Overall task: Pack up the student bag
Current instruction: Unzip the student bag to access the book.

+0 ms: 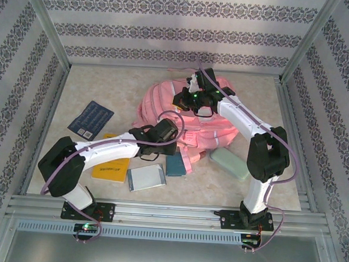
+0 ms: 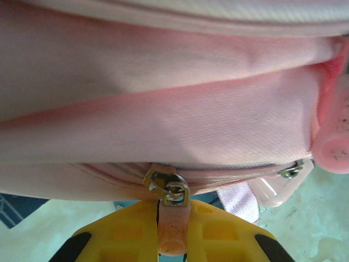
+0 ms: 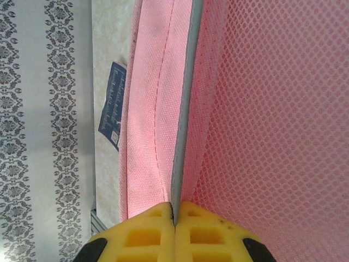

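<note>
Pink on marbled beige
Large soft pink fabric student bag with grey-edged pink mesh; beige mottled desk; flat dark blue booklet; flat yellow notebook; oblong mint-green pouch; grey floral-striped walls

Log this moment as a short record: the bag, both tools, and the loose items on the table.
student bag: pink, lying mid-table
left tool: shut on the zipper pull, near side of the bag
right tool: shut on the grey trim, far side of the bag
loose items: dark blue booklet, yellow book, grey flat case, teal item, pale green case
packing: all five lie on the table, outside the bag
</note>
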